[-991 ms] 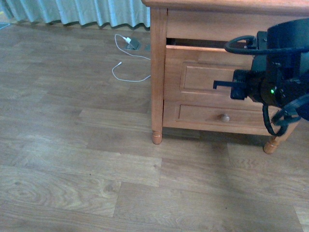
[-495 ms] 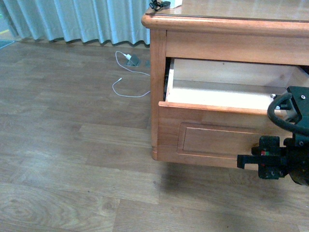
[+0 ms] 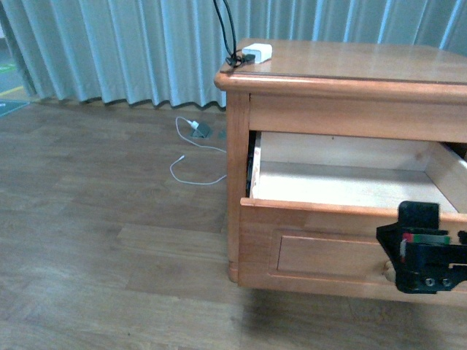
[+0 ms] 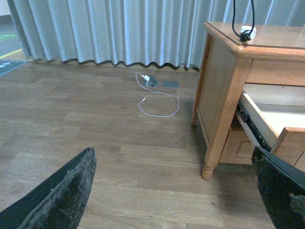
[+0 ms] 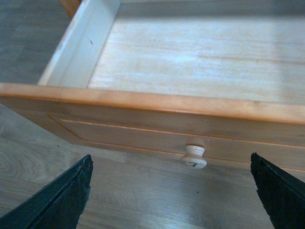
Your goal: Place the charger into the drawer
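The charger lies on the counter, above the pulled-out, empty drawer. The right tool gapes wide near the knob. The left tool is wide and empty.

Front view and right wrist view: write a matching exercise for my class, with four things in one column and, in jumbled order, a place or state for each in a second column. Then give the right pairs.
Things
1. charger
2. upper drawer
3. white plug with thin white cable
4. round knob

Places or states
A. on the wooden floor by the curtain
B. pulled open
C. on the cabinet top, near its corner
D. pale, on the drawer front

Pairs: 1-C, 2-B, 3-A, 4-D
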You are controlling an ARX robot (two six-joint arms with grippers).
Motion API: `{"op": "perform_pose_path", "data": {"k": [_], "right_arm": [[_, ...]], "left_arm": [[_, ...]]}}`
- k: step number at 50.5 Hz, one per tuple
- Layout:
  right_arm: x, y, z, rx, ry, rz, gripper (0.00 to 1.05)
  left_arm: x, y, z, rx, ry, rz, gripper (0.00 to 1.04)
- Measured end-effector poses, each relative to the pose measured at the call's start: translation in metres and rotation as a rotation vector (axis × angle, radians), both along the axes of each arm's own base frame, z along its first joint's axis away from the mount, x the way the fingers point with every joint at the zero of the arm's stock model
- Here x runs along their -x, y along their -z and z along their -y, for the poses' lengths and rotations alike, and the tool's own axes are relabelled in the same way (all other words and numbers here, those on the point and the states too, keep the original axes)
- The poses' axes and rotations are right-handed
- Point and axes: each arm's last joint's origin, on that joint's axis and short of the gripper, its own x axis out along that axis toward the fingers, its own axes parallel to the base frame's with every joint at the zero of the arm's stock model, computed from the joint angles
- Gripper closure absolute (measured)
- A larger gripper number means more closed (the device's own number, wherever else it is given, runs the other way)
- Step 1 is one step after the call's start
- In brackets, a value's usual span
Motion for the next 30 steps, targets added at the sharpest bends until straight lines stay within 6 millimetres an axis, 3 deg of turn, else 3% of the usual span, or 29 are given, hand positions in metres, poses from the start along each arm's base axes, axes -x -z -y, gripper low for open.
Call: {"op": "perform_pose_path", "data": {"k": [14,24,30], "right_arm": [[0.035,-0.053,0.020,-0.028,-0.001,0.115,0.08],[0.075,-0.062,0.040,-0.040,0.030,0.163,0.08],[0.081,-0.065,0.043,-0.038,0.042,0.186,0.08]], "left_arm": [[0.000,0.000,0.000,0.000,0.000,0.000,0.06],[0.000,0.000,0.000,0.000,0.000,0.000,0.06],[0.000,0.000,0.000,0.000,0.000,0.000,0.06]]}}
